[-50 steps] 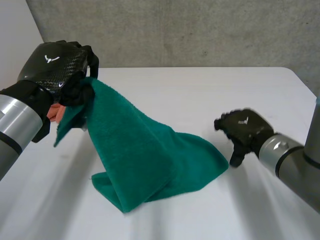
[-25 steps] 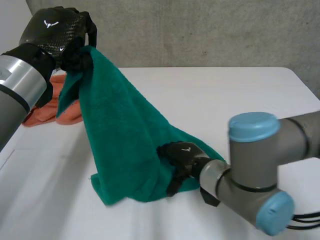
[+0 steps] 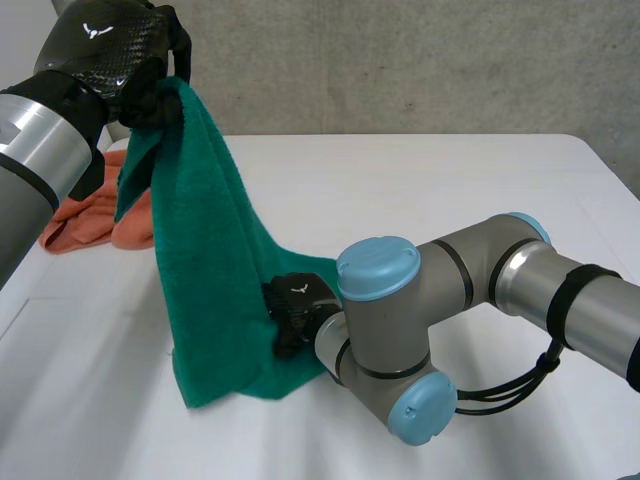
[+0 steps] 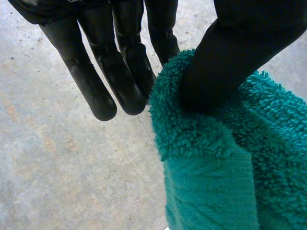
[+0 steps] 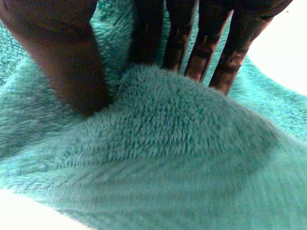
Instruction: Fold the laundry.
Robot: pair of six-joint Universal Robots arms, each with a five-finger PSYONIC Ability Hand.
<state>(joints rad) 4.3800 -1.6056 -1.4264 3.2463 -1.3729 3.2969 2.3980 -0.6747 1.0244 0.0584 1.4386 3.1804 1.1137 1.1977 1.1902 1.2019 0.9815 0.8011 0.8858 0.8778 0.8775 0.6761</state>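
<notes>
On white table, towel (grey wall)

Plain green towel, orange cloth, white table.

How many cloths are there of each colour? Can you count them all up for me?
green towel: 1
orange cloth: 1
total: 2

head: rear, downward, wide | wrists: close-up | shared: green towel
</notes>
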